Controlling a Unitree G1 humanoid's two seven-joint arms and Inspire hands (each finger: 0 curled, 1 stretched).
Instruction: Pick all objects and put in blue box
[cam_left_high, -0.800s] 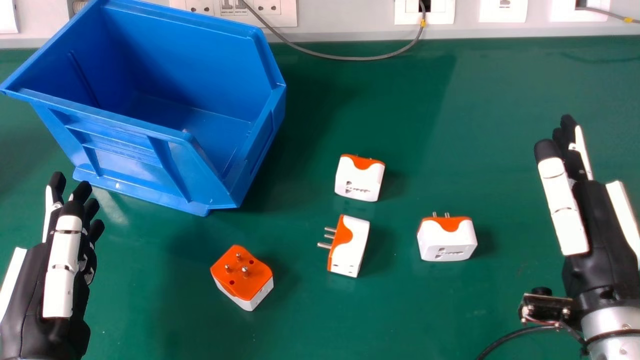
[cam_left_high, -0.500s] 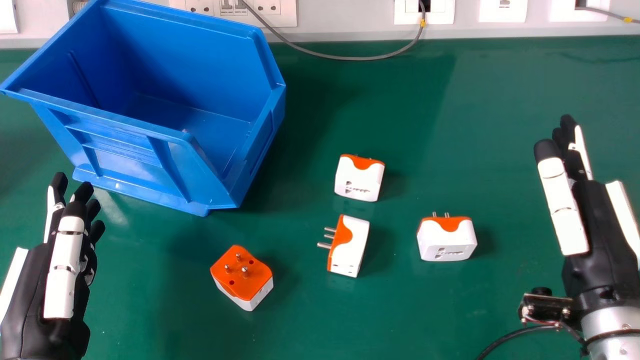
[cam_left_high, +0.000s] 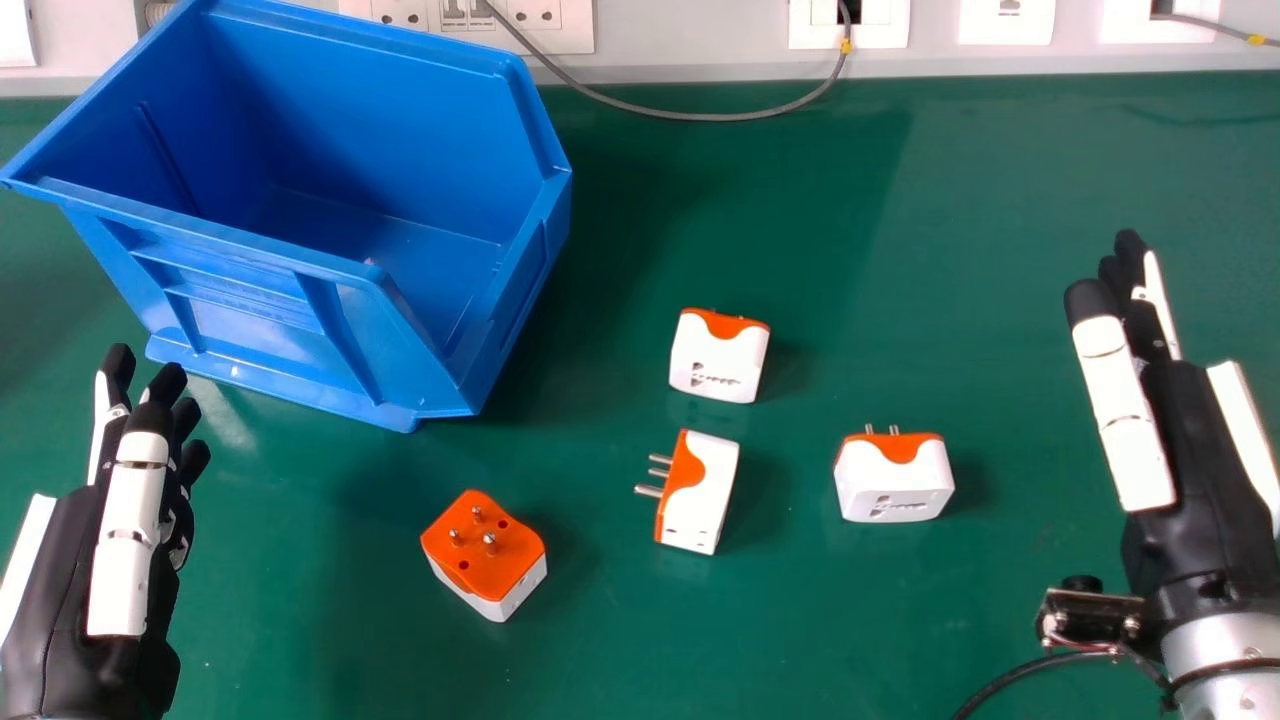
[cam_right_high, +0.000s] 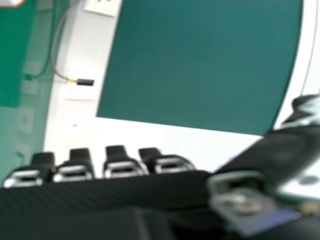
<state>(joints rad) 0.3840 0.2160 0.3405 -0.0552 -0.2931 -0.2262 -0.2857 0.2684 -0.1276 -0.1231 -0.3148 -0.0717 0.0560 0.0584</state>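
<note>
Counter (cam_left_high: 1000, 220): broad and green, carrying the whole layout. Box (cam_left_high: 240, 330): blue, upright at the far left, its open top within view. It has not moved since the preceding frames.

My right hand (cam_left_high: 1215, 440): over the right side of the counter, wide, fingers (cam_right_high: 124, 169) extended and the thumb (cam_right_high: 280, 152) held away from them; holding nothing. Change noted: in the head view it has shifted very slightly leftward since the last frame. My left hand (cam_left_high: 125, 540): near the left edge, just in front of the box, also wide and holding nothing. It made a tiny shift earlier, none since.

Cable (cam_left_high: 700, 116): looped along the wall, well behind the work.

Plugs: four, white and orange, all on the counter outside the box, positions unchanged. Nearest my right hand, the right plug (cam_left_high: 895, 490); farther back, the rear plug (cam_left_high: 718, 362); in front of that, the middle plug (cam_left_high: 705, 495), its pins (cam_left_high: 649, 491) pointing left; closest to my left hand, the front plug (cam_left_high: 480, 550), pins up.

Interpretation: no plug is boxed, so the task stands at its start. The small shift may be the right arm setting off; I judge the right plug its likeliest first target. It would call for a low approach with thumb and fingers either side. Risk: the smooth casing could slide or turn if nudged first.
</note>
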